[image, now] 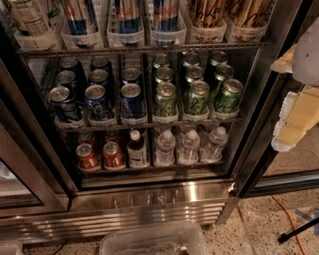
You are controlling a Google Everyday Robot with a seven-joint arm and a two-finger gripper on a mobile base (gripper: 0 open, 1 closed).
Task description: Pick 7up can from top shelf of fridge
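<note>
Partly cropped at the far left end of the top shelf (144,50) of the fridge (149,199): one 7up can (27,17), lid out of frame. Along that shelf, five other cans (167,15), equally cropped. Below it, nine green cans (198,97). Right of it, outside, pale gripper (299,117), fully open.

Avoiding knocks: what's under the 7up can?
Its clear tray on the top shelf, blue cans below; the tray hides the base of the 7up can. Gripper at right, outside the fridge.
</note>
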